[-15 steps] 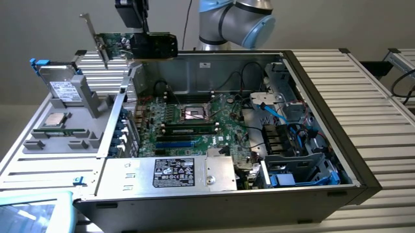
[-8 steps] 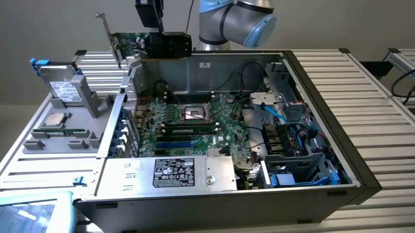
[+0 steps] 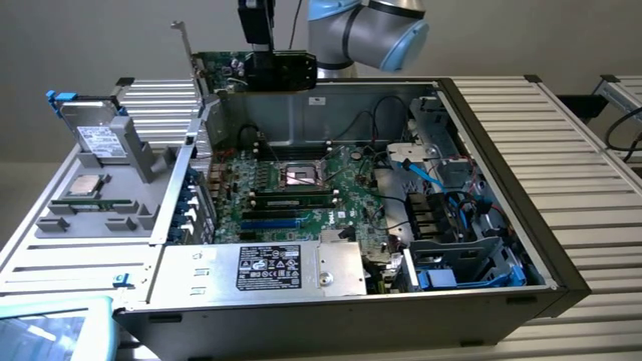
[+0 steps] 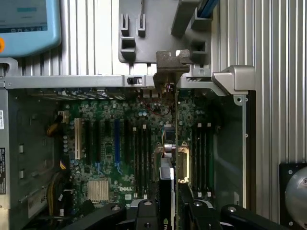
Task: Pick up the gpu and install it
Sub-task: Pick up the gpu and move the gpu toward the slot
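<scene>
a: fingers?
b: clenched on the gpu. the wrist view has the card edge-on, a finger pressed to each face. the gripper has it about midway along its length.

a: where's the card?
b: in the air. in the exterior view it hangs under the arm, above the case wall nearest the arm's base, well clear of the motherboard. the case lies open on the slatted counter.

a: lined up with a slot?
b: doesn't look so. from the wrist the card's edge runs over the processor socket area. the expansion slots sit off to one side, bare.

a: progress?
b: pickup done, i'd judge, since the card is off any rest and fully carried. install not done: nothing seated, bracket not at the case's rear opening. call it roughly half.

a: anything else about?
b: grey tray along the counter's edge at the exterior view's left, with a hard drive propped in it. untouched.
</scene>
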`<act>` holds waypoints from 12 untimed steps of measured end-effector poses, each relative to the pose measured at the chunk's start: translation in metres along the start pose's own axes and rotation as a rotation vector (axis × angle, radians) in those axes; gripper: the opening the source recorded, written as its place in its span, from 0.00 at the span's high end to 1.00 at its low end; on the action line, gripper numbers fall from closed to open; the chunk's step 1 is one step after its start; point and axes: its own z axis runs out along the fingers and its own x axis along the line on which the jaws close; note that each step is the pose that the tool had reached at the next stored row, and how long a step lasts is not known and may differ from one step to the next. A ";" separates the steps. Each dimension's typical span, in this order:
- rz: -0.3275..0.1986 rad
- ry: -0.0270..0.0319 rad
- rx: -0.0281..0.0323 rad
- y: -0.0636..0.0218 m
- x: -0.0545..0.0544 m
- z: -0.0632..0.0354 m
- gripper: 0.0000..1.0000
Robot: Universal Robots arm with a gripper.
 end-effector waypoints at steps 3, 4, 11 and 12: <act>-0.002 0.0000 -0.0001 -0.0019 0.007 -0.0002 0.73; -0.002 0.0000 -0.0001 -0.0024 0.009 -0.0003 0.73; -0.003 0.0000 -0.0001 -0.0035 0.034 -0.0008 0.73; -0.003 0.0000 -0.0001 -0.0036 0.038 -0.0009 0.73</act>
